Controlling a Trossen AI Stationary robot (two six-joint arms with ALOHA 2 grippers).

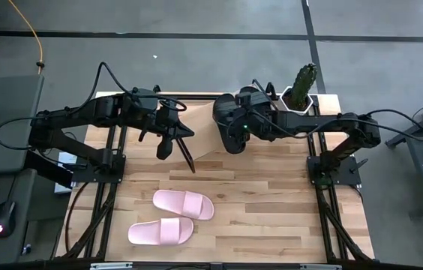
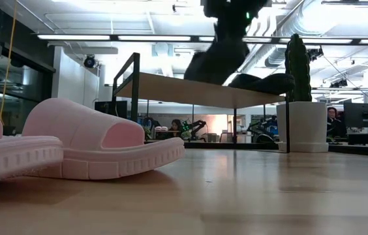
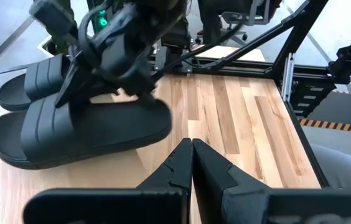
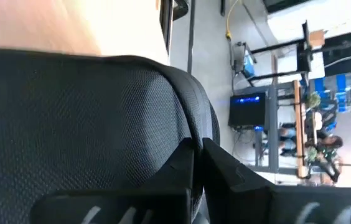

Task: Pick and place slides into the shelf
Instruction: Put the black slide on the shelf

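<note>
Right gripper (image 3: 122, 65) is clamped shut on a matte black slide sandal (image 3: 82, 127), holding it over the long light-wood plank shelf (image 1: 204, 127) at the back of the table; a second black slide (image 3: 29, 84) sits just behind it on the shelf top. Left gripper (image 1: 190, 166) hangs beside the shelf with its fingers pinched together on nothing, tips pointing more sideways than down, high above the pale butcher-block wooden table (image 1: 271, 210). Nearer the front edge, two pale pink slide sandals (image 1: 184, 204) lie side by side, well apart from both arms. A green cactus in a white hexagonal pot (image 1: 301, 90) stands at the back right corner. Beyond the table, an open office under strip lights, people seated at desks far off.
</note>
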